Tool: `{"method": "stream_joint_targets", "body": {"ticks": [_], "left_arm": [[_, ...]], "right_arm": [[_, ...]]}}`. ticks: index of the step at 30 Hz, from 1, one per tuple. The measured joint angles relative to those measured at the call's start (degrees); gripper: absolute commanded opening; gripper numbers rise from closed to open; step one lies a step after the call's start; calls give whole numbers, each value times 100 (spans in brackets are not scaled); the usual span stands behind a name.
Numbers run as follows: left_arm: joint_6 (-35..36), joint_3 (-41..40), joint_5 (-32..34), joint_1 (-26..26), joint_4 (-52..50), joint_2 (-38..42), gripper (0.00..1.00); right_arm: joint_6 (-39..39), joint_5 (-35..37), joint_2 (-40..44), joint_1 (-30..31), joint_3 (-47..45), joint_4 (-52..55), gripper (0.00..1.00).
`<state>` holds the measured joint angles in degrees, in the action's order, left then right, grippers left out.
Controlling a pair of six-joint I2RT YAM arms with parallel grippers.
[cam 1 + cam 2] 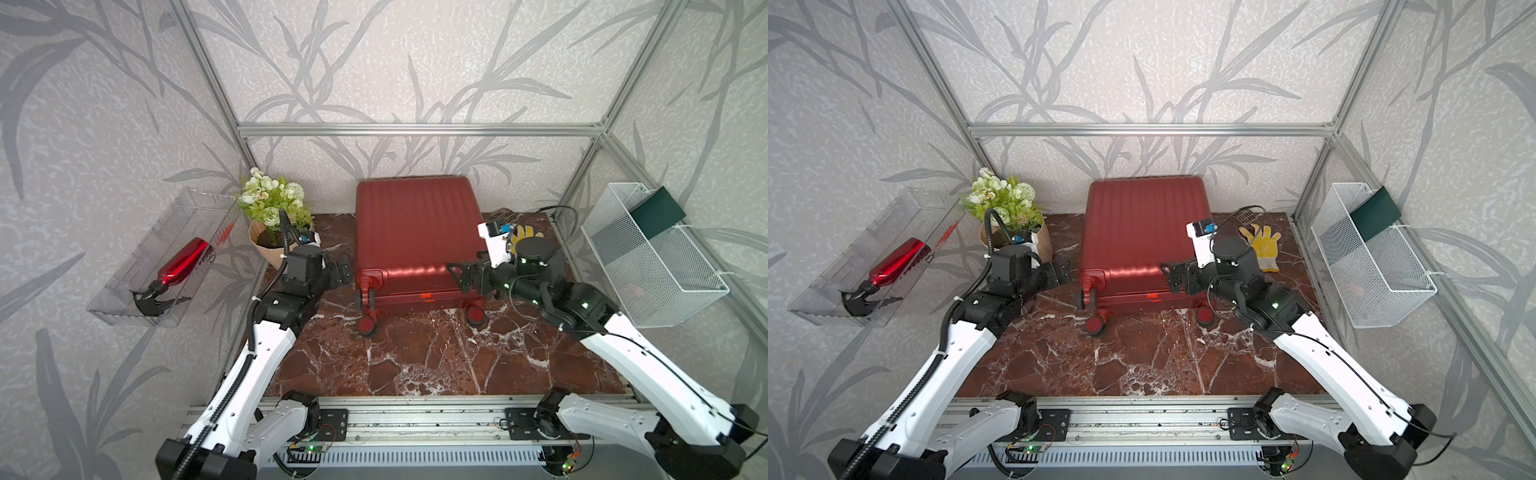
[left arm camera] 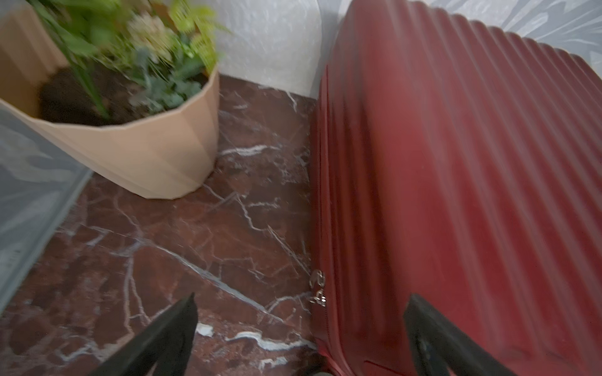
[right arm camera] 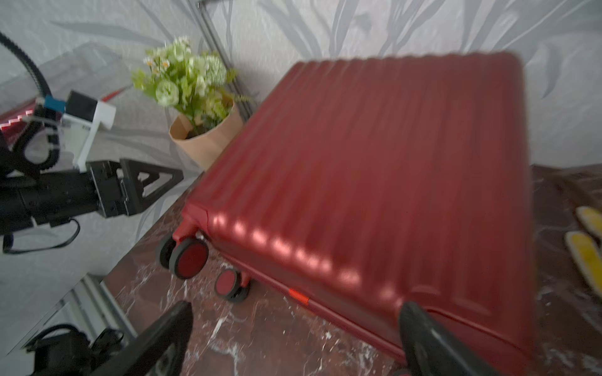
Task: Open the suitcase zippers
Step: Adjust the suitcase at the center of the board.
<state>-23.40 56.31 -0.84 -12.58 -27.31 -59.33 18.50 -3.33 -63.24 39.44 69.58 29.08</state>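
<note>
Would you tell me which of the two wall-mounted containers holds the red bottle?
The clear plastic bin on the left wall; the white wire basket opposite has none.

The suitcase (image 1: pixel 415 241) lies flat on the table (image 1: pixel 415 361) against the back wall, wheels toward me. My left gripper (image 1: pixel 344 269) is just beside its left side, near the zipper pulls (image 2: pixel 317 288), and my right gripper (image 1: pixel 459 276) is at its front right corner. Left of the suitcase stands a potted plant (image 1: pixel 274 224) and right of it lies a glove (image 1: pixel 1262 245); farther left a wall tray (image 1: pixel 124 307) holds a bottle (image 1: pixel 185 262), and farther right hangs a wire basket (image 1: pixel 652 266).
</note>
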Motion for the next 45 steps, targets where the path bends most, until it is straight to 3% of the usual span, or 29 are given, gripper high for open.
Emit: {"method": "stream_joint_targets", "body": {"ticks": [8, 12, 15, 21, 25, 29, 32, 40, 45], "left_arm": [[-566, 61, -1742, -201, 446, -487, 94], [-643, 81, -1910, -595, 459, -590, 94], [-761, 92, -2037, -1016, 520, -693, 93], [-662, 321, -2302, -2398, 463, -935, 88], [-297, 0, -1799, -2667, 708, -264, 74], [39, -1764, -1102, -2645, 1996, 1104, 62], [293, -3036, -728, -2745, 2940, 1506, 62], [1342, -3475, -42, -3375, 4651, 48, 54], [2275, -3731, 133, -3497, 5893, -809, 50]], "right_arm": [[328, -730, -240, 15, -238, 343, 98], [422, -846, -317, 15, -236, 372, 98], [435, -879, -369, 15, -234, 391, 98], [398, -774, -367, -39, -151, 625, 98], [326, -566, -234, -162, -109, 778, 96], [142, -444, 251, -210, -210, 761, 94], [-9, -376, 599, -212, -348, 612, 91], [-409, -363, 1283, -212, -1633, -365, 87], [-597, -378, 1467, -227, -1812, -739, 87]]}}
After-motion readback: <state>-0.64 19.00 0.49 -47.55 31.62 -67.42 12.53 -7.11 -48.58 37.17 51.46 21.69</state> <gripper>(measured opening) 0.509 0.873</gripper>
